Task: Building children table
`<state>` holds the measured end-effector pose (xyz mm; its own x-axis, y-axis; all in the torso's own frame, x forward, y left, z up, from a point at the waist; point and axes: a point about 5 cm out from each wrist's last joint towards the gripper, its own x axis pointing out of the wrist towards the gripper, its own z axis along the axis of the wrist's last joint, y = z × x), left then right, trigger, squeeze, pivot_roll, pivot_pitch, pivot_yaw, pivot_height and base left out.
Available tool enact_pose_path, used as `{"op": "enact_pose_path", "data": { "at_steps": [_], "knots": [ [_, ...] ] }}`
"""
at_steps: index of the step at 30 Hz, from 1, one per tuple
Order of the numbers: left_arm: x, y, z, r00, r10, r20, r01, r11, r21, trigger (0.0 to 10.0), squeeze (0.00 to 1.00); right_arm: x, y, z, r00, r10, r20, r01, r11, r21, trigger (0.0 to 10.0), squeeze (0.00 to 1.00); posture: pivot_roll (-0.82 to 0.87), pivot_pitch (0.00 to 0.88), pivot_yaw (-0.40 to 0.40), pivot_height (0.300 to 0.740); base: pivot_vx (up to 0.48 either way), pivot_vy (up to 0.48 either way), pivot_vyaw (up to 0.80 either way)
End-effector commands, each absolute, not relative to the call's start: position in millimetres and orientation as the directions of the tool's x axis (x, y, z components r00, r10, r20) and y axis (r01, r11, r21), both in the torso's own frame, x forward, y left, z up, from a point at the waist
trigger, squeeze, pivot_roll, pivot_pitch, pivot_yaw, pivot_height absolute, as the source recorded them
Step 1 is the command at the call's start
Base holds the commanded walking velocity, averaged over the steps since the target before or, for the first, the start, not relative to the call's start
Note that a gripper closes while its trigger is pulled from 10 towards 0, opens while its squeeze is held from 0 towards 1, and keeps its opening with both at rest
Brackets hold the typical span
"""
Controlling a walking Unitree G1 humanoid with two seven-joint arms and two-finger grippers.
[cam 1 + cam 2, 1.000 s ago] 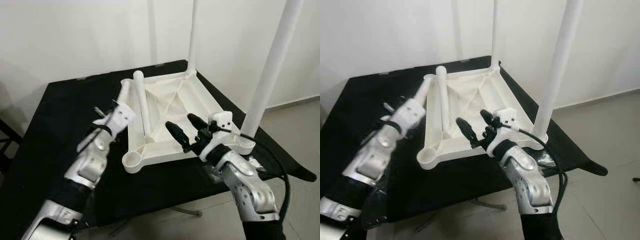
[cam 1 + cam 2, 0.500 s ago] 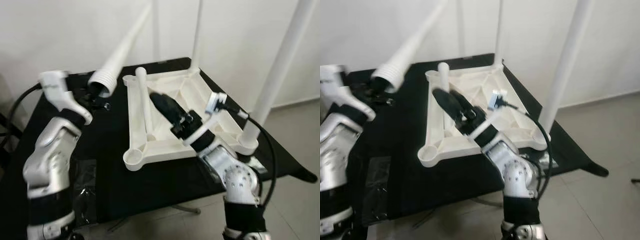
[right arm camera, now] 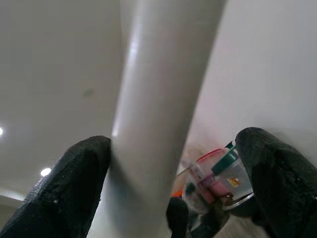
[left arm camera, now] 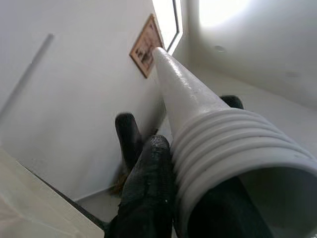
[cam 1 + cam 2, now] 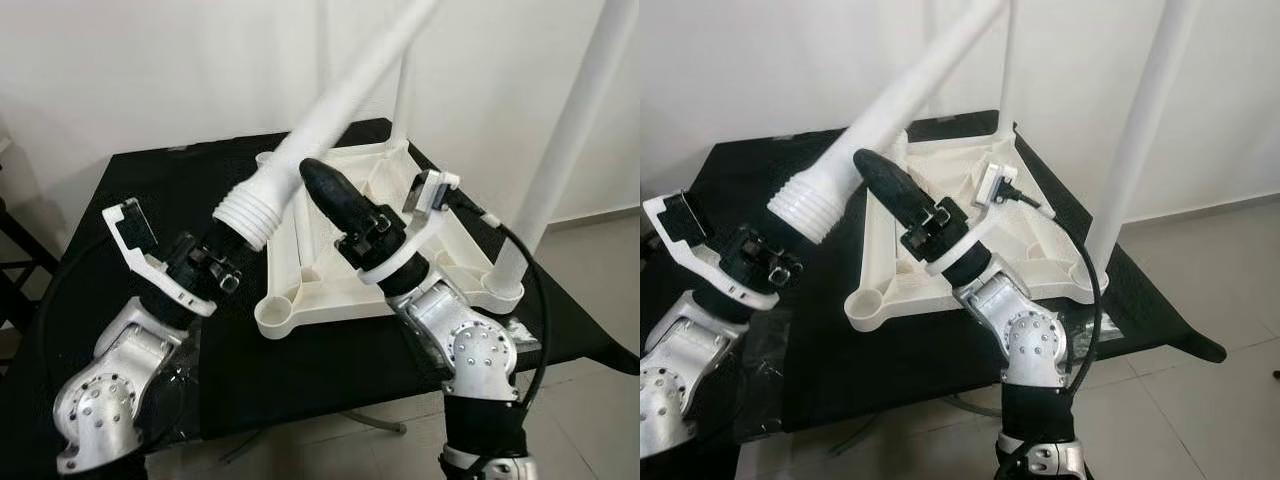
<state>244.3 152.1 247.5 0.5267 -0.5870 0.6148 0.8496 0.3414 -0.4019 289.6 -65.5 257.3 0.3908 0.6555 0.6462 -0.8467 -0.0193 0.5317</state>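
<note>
The white table top [image 5: 445,250] lies upside down on a black table [image 5: 120,190]. Two white legs stand upright in its right corners, the far one [image 5: 403,90] and the near one [image 5: 565,140]. My left gripper [image 5: 220,252] is shut on a third white leg [image 5: 330,105] by its threaded end [image 5: 250,212], holding it slanted up and to the right over the top. The left wrist view shows black fingers [image 4: 148,183] against that threaded end [image 4: 233,153]. My right gripper [image 5: 322,182] is raised beside the leg, open, with the leg [image 3: 158,99] passing between its fingers [image 3: 69,188].
The near left corner socket [image 5: 275,315] of the table top is vacant and faces up. The black table's front edge [image 5: 330,400] lies close to me, with grey floor [image 5: 590,420] to the right. A white wall stands behind the table.
The left gripper has swung the leg rightwards, so it now slants across above the table top. The right gripper has risen and now straddles the leg.
</note>
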Motion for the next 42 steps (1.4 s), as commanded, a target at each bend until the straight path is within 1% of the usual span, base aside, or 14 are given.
{"op": "enact_pose_path", "data": {
  "at_steps": [1,7,9,10,14,15,16,17,18,31,37,38,39,42],
  "knots": [
    [233.6,148.3,246.4,0.464,-0.645,0.608,0.883,0.276,-0.380,10.0,0.00,286.2,-56.7,268.2,0.341,0.652,0.678,-0.859,-0.078,0.507,10.0,0.00,-0.03,0.000,0.005,0.740,0.000,0.000,0.00],
    [221.3,145.3,237.7,0.420,-0.723,0.549,0.897,0.239,-0.371,10.0,0.00,279.6,-53.0,275.4,0.263,0.668,0.696,-0.871,-0.146,0.470,10.0,0.00,-0.03,0.000,0.003,0.740,0.000,0.000,0.00],
    [221.3,145.3,237.7,0.420,-0.723,0.549,0.897,0.239,-0.371,10.0,0.00,279.6,-53.0,275.4,0.263,0.668,0.696,-0.871,-0.146,0.470,10.0,0.00,-0.03,0.000,0.003,0.740,0.000,0.000,0.00],
    [217.6,145.3,236.3,0.403,-0.752,0.522,0.903,0.233,-0.362,10.0,0.00,275.8,-52.5,277.1,0.220,0.688,0.691,-0.875,-0.173,0.451,10.0,0.00,-0.03,0.000,-0.001,0.740,0.000,0.000,0.00],
    [216.2,145.4,235.9,0.398,-0.762,0.511,0.904,0.231,-0.360,10.0,0.00,273.7,-52.2,277.7,0.196,0.700,0.687,-0.876,-0.189,0.444,10.0,0.00,-0.03,0.000,-0.001,0.740,0.000,0.000,0.00],
    [214.8,144.5,235.4,0.390,-0.770,0.505,0.906,0.222,-0.361,10.0,0.00,271.7,-51.0,278.3,0.179,0.703,0.688,-0.875,-0.207,0.438,7.9,0.00,-0.03,0.000,-0.002,0.740,0.000,0.000,0.00],
    [214.0,143.5,235.0,0.384,-0.775,0.502,0.907,0.216,-0.360,10.0,0.00,270.7,-50.3,278.8,0.170,0.701,0.692,-0.875,-0.216,0.434,4.9,0.00,-0.03,0.000,-0.002,0.740,0.000,0.000,0.00],
    [214.0,143.5,235.0,0.384,-0.775,0.502,0.907,0.216,-0.360,10.0,0.00,270.7,-50.3,278.8,0.170,0.701,0.692,-0.875,-0.216,0.434,4.9,0.00,-0.03,0.000,-0.002,0.740,0.000,0.000,0.00],
    [213.2,142.9,234.6,0.380,-0.778,0.500,0.908,0.212,-0.360,10.0,0.00,270.0,-50.0,279.2,0.165,0.700,0.695,-0.874,-0.223,0.431,0.0,0.00,-0.03,0.000,-0.002,0.740,0.000,0.000,0.00],
    [208.7,139.2,230.2,0.353,-0.808,0.471,0.915,0.193,-0.355,10.0,0.00,267.6,-48.7,285.3,0.142,0.676,0.723,-0.865,-0.271,0.423,0.0,0.00,-0.03,0.000,0.001,0.740,0.000,0.000,0.00],
    [209.5,139.1,229.5,0.362,-0.808,0.465,0.911,0.201,-0.360,10.0,0.00,268.0,-48.1,287.7,0.140,0.674,0.725,-0.868,-0.269,0.418,0.0,0.00,-0.03,0.000,0.000,0.740,0.000,0.000,0.00],
    [212.0,140.3,229.6,0.387,-0.797,0.463,0.902,0.223,-0.370,10.0,0.93,269.0,-48.0,289.0,0.143,0.675,0.724,-0.871,-0.261,0.415,0.0,0.00,-0.03,0.000,0.000,0.740,0.000,0.000,0.00],
    [213.8,142.6,230.3,0.407,-0.790,0.459,0.895,0.244,-0.373,10.0,1.00,273.6,-48.9,291.3,0.166,0.675,0.719,-0.880,-0.228,0.417,0.0,0.00,-0.03,0.000,0.000,0.740,0.000,0.000,0.00],
    [214.2,153.9,230.2,0.449,-0.793,0.412,0.881,0.316,-0.351,10.0,1.00,295.3,-56.9,298.5,0.269,0.658,0.703,-0.893,-0.103,0.438,0.0,0.00,-0.03,0.002,-0.002,0.740,0.000,0.000,0.00]
  ]
}}
